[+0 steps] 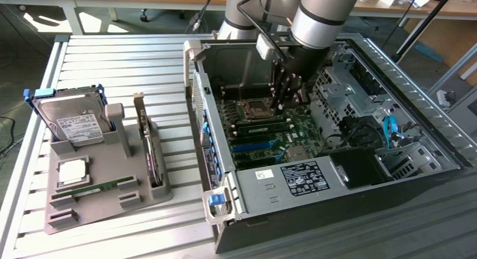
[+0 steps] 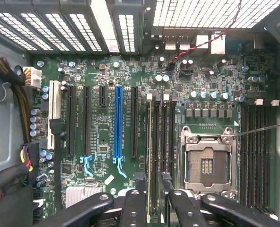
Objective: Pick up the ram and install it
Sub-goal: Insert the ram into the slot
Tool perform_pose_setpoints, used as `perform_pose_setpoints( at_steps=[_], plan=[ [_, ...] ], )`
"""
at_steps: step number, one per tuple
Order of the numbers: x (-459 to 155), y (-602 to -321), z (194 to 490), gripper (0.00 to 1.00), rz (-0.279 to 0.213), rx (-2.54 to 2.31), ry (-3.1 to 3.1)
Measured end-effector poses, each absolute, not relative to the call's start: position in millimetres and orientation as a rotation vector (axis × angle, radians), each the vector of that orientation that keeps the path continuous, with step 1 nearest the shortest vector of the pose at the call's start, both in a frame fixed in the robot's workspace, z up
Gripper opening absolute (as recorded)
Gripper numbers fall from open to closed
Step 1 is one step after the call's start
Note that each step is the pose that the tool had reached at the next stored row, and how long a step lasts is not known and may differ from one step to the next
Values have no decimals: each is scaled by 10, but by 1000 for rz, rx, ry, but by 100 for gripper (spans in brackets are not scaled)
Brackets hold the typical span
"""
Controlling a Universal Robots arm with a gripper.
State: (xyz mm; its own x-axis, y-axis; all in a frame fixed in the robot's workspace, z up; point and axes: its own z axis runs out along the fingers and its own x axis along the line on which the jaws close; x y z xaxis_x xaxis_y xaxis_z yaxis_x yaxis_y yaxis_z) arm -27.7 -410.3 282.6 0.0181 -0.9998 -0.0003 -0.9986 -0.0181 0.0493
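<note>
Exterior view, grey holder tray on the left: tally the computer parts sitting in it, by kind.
Silver hard drive in a blue bracket: 1
Square silver processor chip: 1
Long green ram stick: 1
Dark expansion card with a metal bracket: 1
Total: 4

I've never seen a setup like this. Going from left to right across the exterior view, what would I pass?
Hard drive → grey holder → upright card → computer case's wall → motherboard → blue cables.
</note>
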Motion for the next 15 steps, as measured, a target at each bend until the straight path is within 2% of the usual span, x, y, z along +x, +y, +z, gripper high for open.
perform_pose_setpoints(
  at_steps=[8, 9, 10, 12, 13, 15],
  plan=[
    [-77, -4104, 2824, 25, -54, 2216, -2176],
    [-42, -4109, 2824, 24, -55, 2216, -2176],
    [-16, -4113, 2824, 18, -55, 2216, -2176],
    [23, -4113, 2823, 18, -55, 2216, -2176],
    [39, -4114, 2823, 11, -56, 2216, -2177],
    [67, -4114, 2823, 11, -56, 2216, -2176]
  ],
)
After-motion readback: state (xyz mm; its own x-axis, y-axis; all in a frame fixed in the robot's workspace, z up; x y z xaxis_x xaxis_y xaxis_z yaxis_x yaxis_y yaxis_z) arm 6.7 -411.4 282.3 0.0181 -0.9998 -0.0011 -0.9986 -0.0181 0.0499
